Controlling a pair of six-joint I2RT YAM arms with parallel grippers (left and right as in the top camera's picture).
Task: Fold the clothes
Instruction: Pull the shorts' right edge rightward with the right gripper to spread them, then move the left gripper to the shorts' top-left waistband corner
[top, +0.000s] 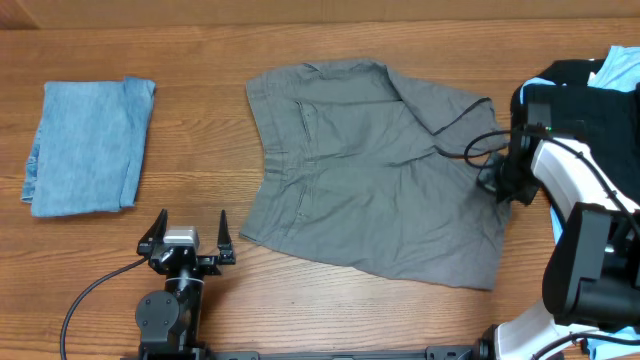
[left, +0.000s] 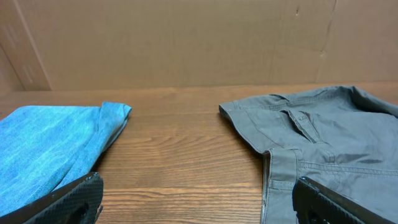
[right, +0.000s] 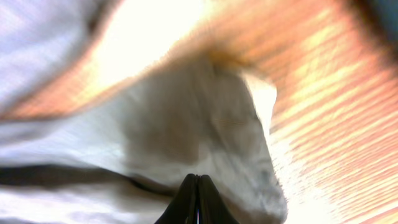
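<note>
The grey shorts (top: 370, 170) lie spread flat in the middle of the tabletop (top: 200, 120), with a few ridges and a turned-over flap along the far edge. A folded denim piece (top: 88, 145) sits well apart at the left, and a pile (top: 600, 75) of black and light blue cloth is heaped at the far right.

The left pincer (top: 187, 238) hangs at the near side, just off the near left corner of the shorts, with its jaws spread wide and nothing in them. The right pincer (top: 500, 180) is down at the shorts' right edge with its jaws shut tight. Its own view is a blur of pale cloth, so I can't tell whether any fabric is nipped between them.

The shorts look like light, limp woven stuff. I'd expect them to drape and sag from any hold, and to drag over the wood rather than slide cleanly. Seamed edges and corners look the best places to pinch, since the doubled cloth there gives the jaws something to bite. A hold mid-panel would probably just bunch it.
</note>
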